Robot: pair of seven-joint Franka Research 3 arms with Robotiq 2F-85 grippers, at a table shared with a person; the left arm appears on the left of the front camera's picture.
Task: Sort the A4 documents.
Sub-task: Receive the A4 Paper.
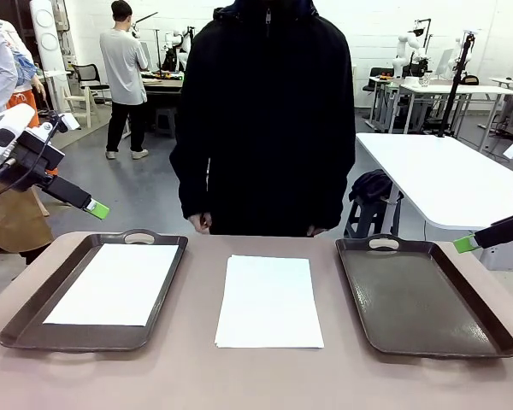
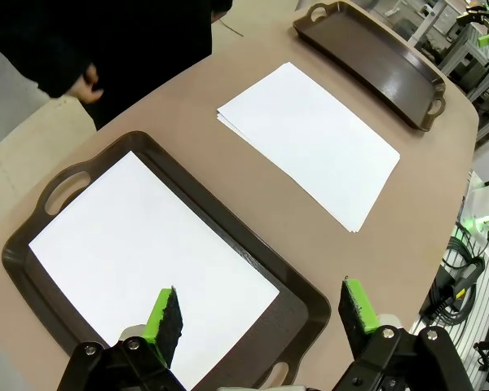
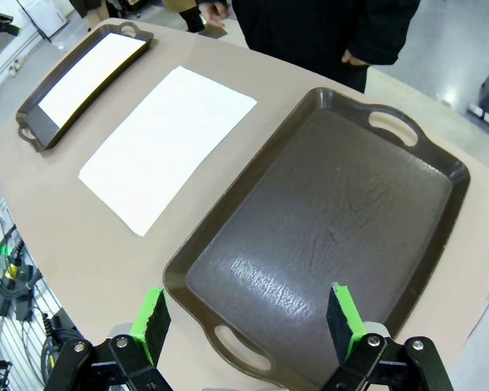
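Note:
A stack of white A4 documents (image 1: 269,301) lies on the table between two dark brown trays; it also shows in the wrist views (image 2: 310,140) (image 3: 168,142). Another white sheet (image 1: 115,284) (image 2: 147,262) lies inside the left tray (image 1: 34,329) (image 2: 301,297) (image 3: 33,130). The right tray (image 1: 423,299) (image 3: 334,220) (image 2: 375,61) holds nothing. My left gripper (image 2: 261,314) hovers open above the left tray's near end, one of its fingertips (image 1: 97,209) showing high at the left. My right gripper (image 3: 248,322) hangs open over the right tray's near end, a fingertip (image 1: 466,244) showing at the right edge.
A person in a black jacket (image 1: 265,120) stands at the far side of the table, hands (image 1: 200,224) hanging at the table edge. A white table (image 1: 445,175) stands behind at the right. Bare brown tabletop (image 1: 256,380) runs along the near edge.

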